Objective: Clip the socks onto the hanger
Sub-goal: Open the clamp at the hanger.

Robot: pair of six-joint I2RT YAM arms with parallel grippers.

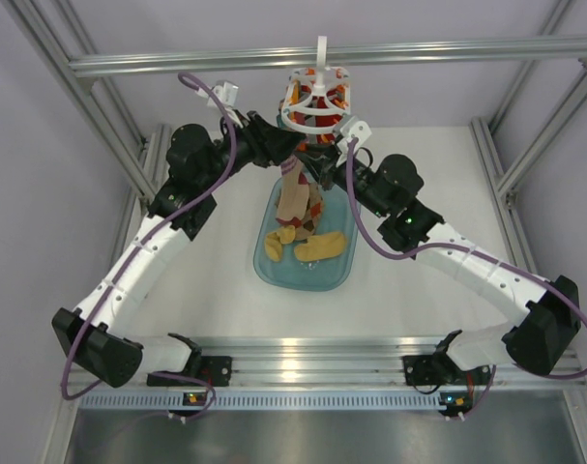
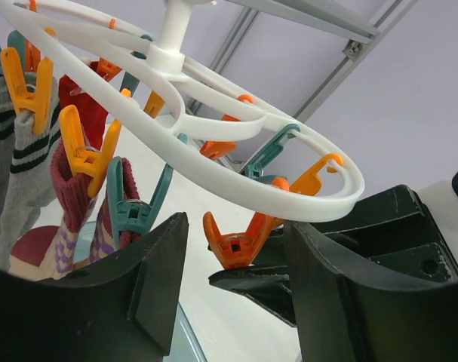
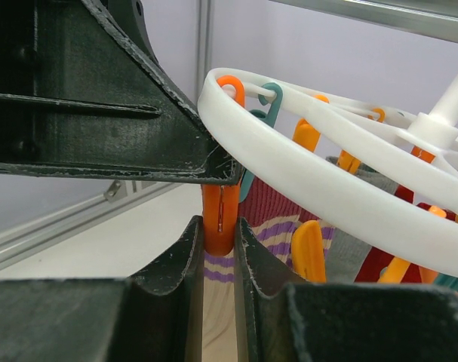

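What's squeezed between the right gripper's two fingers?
An orange clip hanging from the white hanger. The right gripper is shut on it, with a striped sock just below and behind. The right wrist view shows this.

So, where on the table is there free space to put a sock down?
Bare table lies left of the blue tray up to the left arm, right of it up to the right arm, and on its near side. Crowded: under the hanger, around the hanging socks.
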